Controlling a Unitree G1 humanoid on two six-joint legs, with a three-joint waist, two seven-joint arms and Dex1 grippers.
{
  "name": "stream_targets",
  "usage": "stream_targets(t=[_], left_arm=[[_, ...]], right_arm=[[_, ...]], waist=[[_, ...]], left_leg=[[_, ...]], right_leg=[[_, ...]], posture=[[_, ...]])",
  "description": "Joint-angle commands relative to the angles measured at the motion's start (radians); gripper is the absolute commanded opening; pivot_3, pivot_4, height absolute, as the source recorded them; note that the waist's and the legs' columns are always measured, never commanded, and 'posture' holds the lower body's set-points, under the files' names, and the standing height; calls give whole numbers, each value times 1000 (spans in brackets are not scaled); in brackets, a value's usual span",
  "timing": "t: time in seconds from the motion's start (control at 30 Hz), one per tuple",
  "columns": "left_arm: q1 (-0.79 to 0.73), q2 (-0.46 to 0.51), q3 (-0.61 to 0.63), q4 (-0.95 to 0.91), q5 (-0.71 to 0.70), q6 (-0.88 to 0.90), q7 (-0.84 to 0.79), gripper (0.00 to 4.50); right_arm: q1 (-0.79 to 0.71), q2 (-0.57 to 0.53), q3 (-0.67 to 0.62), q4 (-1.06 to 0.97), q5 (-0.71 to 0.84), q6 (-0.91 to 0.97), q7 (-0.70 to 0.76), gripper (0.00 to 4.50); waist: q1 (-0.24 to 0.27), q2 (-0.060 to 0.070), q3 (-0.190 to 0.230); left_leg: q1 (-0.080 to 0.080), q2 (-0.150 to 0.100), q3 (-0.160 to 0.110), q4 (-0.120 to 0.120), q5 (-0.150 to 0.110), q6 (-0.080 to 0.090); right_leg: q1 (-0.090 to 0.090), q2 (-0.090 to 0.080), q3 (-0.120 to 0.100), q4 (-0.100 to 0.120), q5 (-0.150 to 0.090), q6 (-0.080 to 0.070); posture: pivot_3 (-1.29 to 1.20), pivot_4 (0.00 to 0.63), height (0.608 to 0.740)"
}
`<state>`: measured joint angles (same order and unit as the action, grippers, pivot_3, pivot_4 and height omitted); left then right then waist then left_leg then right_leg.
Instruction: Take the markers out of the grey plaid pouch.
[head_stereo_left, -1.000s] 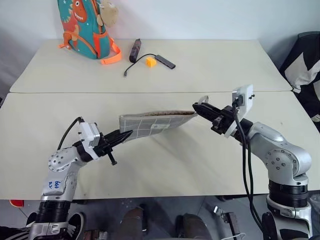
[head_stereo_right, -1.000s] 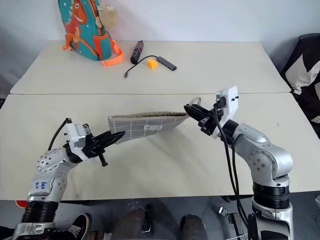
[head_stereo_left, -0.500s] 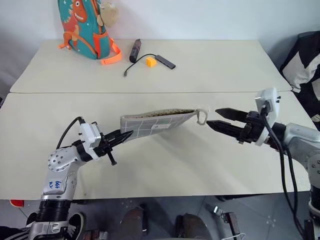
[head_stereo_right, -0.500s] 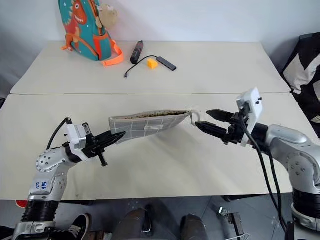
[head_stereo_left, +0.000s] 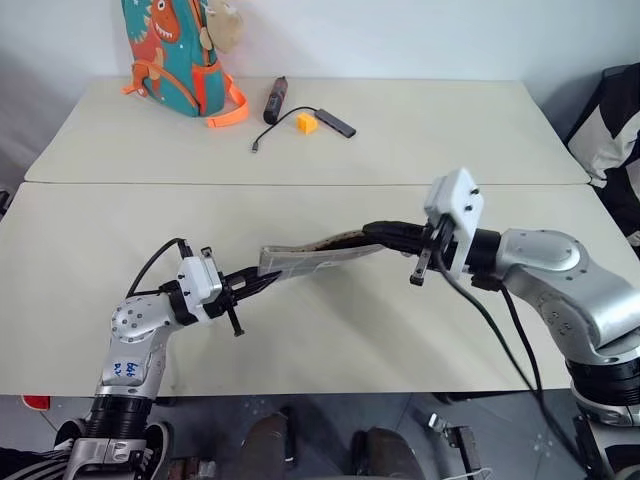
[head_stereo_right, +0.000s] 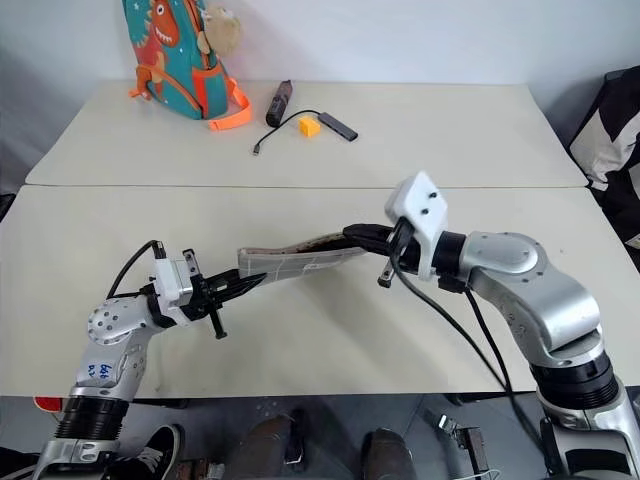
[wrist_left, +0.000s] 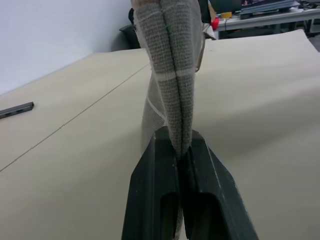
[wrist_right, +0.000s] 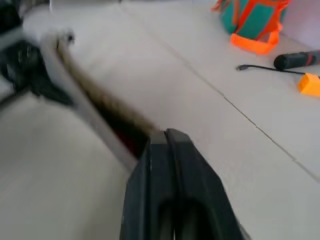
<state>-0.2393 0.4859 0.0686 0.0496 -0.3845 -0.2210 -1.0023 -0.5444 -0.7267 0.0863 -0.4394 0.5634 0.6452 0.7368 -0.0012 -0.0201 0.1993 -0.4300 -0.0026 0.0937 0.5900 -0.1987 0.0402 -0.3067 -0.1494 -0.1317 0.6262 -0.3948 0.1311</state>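
Beige desk tops (head_stereo_left: 330, 135) run across the scene, two of them joined along a seam. At the far left corner of the far one stands a teal and orange backpack (head_stereo_left: 175, 50), with a dark stick (head_stereo_left: 274, 100), a yellow block (head_stereo_left: 306, 123) and a flat black bar (head_stereo_left: 338, 123) with its cable near that desk's middle.

Over the near desk, the grey plaid pouch (head_stereo_left: 305, 258) hangs clear of the surface, held out by the left arm. Its long axis runs nearly level from the robot's left to its right, rising slightly toward the right end, with the zipper edge uppermost.

Smaller still, the left gripper (wrist_left: 184, 155) is clamped tight on the pouch's left end; the wrist view shows the fabric pinched flat between its fingers. The right gripper (head_stereo_right: 362, 236) has its fingers closed together at the pouch's right end, tips at the zipper line. It is probably empty and entering the pouch's open mouth, though blur in its wrist view leaves that uncertain.

No markers are outside yet, so they are presumably inside the pouch. The right claw is the nearer to the opening, pointing along the pouch's length toward the left claw.
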Motion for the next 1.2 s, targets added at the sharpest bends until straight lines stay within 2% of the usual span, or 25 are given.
stream_targets(t=[0.03, 0.23, 0.4, 0.6, 0.77, 0.87, 1.2], left_arm=[[-6, -1, -1, -30, -4, -5, 4, 0], [6, 7, -21, -50, 9, -21, -9, 0], [2, 7, -37, -55, 29, -41, -9, 0], [-3, 14, -83, -57, 72, -86, -35, 0], [-2, 10, -84, -59, 64, -81, -29, 0], [0, 9, -84, -64, 62, -77, -26, 0], [0, 5, -77, -64, 51, -65, -16, 0]], right_arm=[[-5, -30, 33, -7, -97, -104, 58, 28], [-4, -25, 91, 46, -231, -188, 84, 28], [-10, -72, 208, 86, -429, -310, 135, 28], [-53, 19, 329, 121, -608, -349, 97, 28], [-31, 69, 331, 174, -670, -353, 65, 28], [-42, 76, 319, 199, -710, -385, 51, 627], [-36, 75, 288, 191, -711, -397, 80, 3963]], waist=[[0, 0, 0], [0, 0, 0], [0, 0, 0], [-4, 0, 0], [-1, 0, 0], [-1, 0, 0], [-2, 0, 0]], left_leg=[[0, 0, 0, 0, 0, 0], [0, 0, 0, 1, 0, 0], [0, 0, 0, 1, 0, 0], [1, 0, 0, 2, 1, 0], [1, 0, 0, 2, 1, -1], [1, 0, 0, 2, 1, 0], [1, 0, 0, 2, 1, 0]], right_leg=[[0, 0, 0, 0, 0, 0], [1, 0, 0, 1, 0, 0], [1, 1, 0, 1, 0, 0], [1, 1, 0, 2, 0, 0], [1, 2, 0, 2, 0, 0], [1, 2, 0, 2, 0, 0], [1, 2, 0, 2, 0, 0]], posture=[[0, 150, 740], [0, 150, 740], [0, 150, 740], [0, 150, 740], [0, 150, 740], [0, 150, 740], [0, 150, 740]])
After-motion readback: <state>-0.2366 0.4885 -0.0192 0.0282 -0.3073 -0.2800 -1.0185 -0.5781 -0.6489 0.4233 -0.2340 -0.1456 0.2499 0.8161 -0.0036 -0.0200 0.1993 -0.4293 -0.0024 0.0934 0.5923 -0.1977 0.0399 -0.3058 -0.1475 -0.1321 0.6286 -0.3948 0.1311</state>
